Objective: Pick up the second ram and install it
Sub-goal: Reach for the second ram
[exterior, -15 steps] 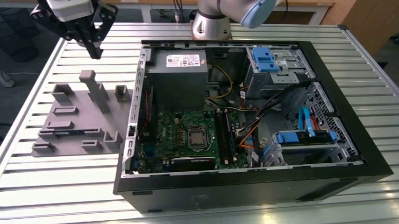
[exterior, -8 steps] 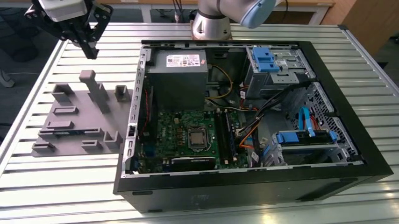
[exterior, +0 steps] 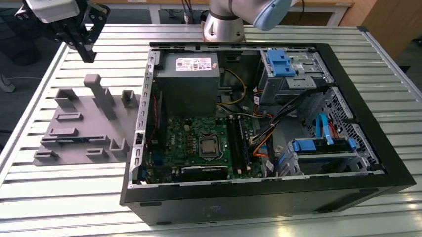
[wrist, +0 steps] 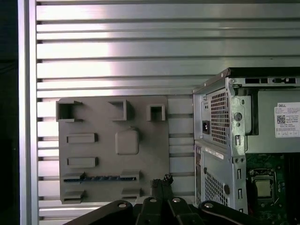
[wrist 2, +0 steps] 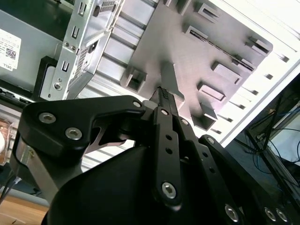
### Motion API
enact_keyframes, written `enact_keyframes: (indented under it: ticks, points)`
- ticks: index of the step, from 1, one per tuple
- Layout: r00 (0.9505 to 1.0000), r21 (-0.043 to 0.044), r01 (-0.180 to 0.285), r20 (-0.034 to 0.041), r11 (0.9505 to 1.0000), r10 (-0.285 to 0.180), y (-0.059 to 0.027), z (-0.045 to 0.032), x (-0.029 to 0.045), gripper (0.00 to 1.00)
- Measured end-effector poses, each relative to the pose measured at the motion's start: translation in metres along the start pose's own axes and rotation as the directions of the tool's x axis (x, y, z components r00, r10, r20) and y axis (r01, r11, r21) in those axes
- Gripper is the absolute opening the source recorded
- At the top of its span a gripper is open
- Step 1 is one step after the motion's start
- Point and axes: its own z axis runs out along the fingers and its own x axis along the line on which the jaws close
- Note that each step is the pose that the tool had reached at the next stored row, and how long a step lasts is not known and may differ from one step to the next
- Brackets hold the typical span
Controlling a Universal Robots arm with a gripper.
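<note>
The second ram is a thin blue stick standing on its long edge in a low holder on the grey fixture plate. In the exterior view the ram rests near the plate's front edge, on the exterior view's left of the open computer case. My gripper hangs high above the plate, well apart from the ram. Its black fingers are shut with nothing between them, as both wrist views show. The black memory slots run beside the processor inside the case.
One tall grey post stands up from the fixture plate. Inside the case are the power supply, loose cables and light-blue drive brackets. The arm's base stands behind the case on the slatted aluminium table.
</note>
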Motion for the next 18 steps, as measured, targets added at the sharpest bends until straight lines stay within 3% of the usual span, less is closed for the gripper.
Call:
enact_keyframes:
  ticks: [11, 18]
  points:
    - [1.0, 0.0001, 0.0, -0.0001, 1.0, 0.0, -0.0016, -0.0006, 0.0203, 0.11]
    - [1.0, 0.0, 0.0, 0.0, 1.0, 0.0, -0.0085, -0.0011, 0.0335, 0.11]
